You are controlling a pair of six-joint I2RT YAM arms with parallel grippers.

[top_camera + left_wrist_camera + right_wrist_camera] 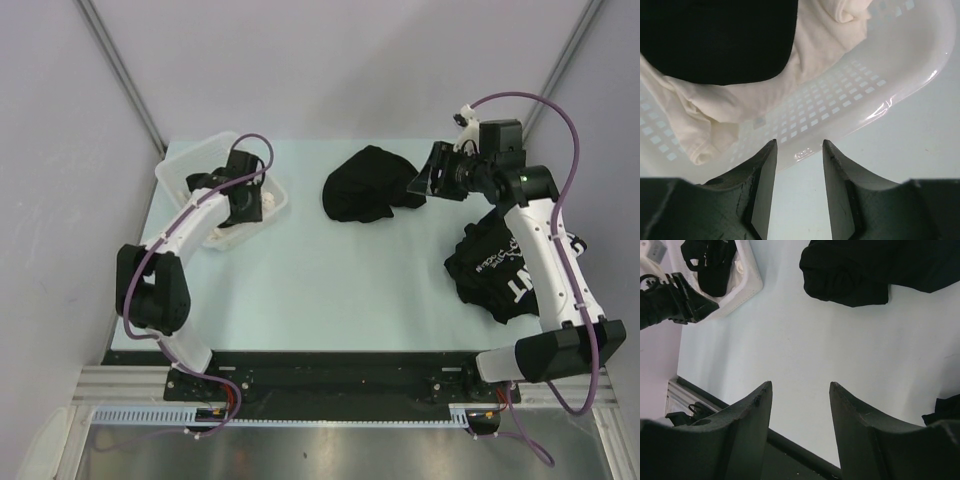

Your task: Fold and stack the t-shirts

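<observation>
From where I stood, the crumpled black t-shirt point(362, 186) lay at the far middle of the table point(330, 290), its longer side running left to right and its right end close by the right gripper point(428, 178). That gripper hung above the table with its jaws moderately apart and nothing between them. The second t-shirt point(497, 266), the one with white lettering, was heaped on the right, partly under that same arm. The left gripper point(799, 146) hovered at the rim of the white basket point(181, 176) in the far left corner, jaws parted and empty, over a pale cloth point(715, 117) and a dark cloth point(715, 40). I judged the right arm much the nearer to the crumpled shirt, which lay to its left
</observation>
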